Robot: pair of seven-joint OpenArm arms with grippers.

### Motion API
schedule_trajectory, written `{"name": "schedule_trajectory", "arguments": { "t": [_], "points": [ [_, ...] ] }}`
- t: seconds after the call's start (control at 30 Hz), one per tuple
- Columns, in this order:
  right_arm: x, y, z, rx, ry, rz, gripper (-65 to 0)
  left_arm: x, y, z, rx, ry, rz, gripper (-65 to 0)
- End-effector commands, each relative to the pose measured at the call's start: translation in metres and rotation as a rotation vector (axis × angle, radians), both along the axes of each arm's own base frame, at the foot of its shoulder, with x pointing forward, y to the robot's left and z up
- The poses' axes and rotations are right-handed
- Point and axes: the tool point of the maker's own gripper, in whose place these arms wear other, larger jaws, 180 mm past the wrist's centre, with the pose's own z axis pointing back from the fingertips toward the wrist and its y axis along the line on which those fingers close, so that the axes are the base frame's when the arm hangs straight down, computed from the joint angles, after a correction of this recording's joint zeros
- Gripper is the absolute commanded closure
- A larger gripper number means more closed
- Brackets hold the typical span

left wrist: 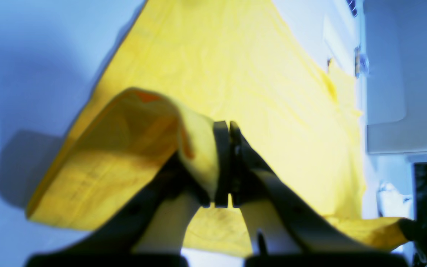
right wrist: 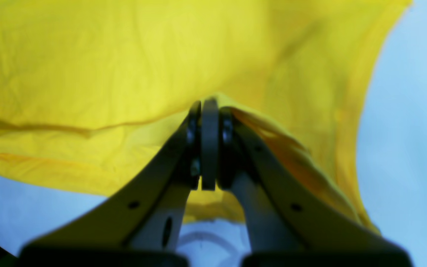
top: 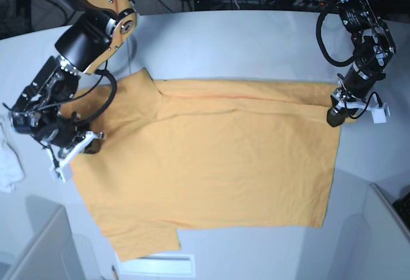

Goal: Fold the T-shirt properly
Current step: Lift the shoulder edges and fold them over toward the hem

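Observation:
The light-orange T-shirt (top: 218, 158) lies spread flat on the white table (top: 256, 43), with one sleeve (top: 138, 84) at the far left and another (top: 144, 238) at the near left. My left gripper (top: 333, 116) is at the shirt's far right corner, shut on the raised edge. In the left wrist view, the T-shirt (left wrist: 235, 66) curls up beside the closed left gripper (left wrist: 229, 128). My right gripper (top: 90, 145) is shut on the shirt's left edge. In the right wrist view, the right gripper (right wrist: 209, 107) pinches a lifted fold of the T-shirt (right wrist: 124, 55).
A small white cloth (top: 9, 164) lies at the table's left edge. Grey bins stand at the near left (top: 38, 248) and near right (top: 384, 235). A white strip (top: 157, 265) lies just below the near sleeve. Cables run along the back.

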Motion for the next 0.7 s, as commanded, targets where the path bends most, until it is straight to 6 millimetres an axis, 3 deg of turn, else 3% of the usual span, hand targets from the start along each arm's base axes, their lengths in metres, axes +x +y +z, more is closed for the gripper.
{"name": "schedule_trajectory", "arguments": {
  "t": [0.0,0.2,0.5,0.67],
  "points": [
    [0.016,-0.005,0.014,0.006,-0.057,-0.006,0.0,0.004,0.004,0.004,0.001,-0.019,0.007,0.0],
    [0.028,-0.002,0.002,0.067,-0.045,-0.001,0.0,0.009,0.005,0.000,-0.018,-0.017,0.016,0.0],
    [0.046,-0.003,0.020,0.092,-0.087,-0.039,0.0,0.015,0.007,-0.004,-0.037,-0.011,0.028,0.0],
    [0.057,0.003,0.009,0.157,-0.081,-0.054,0.0,0.024,0.011,-0.006,-0.009,-0.002,0.031,0.0]
  ]
}}
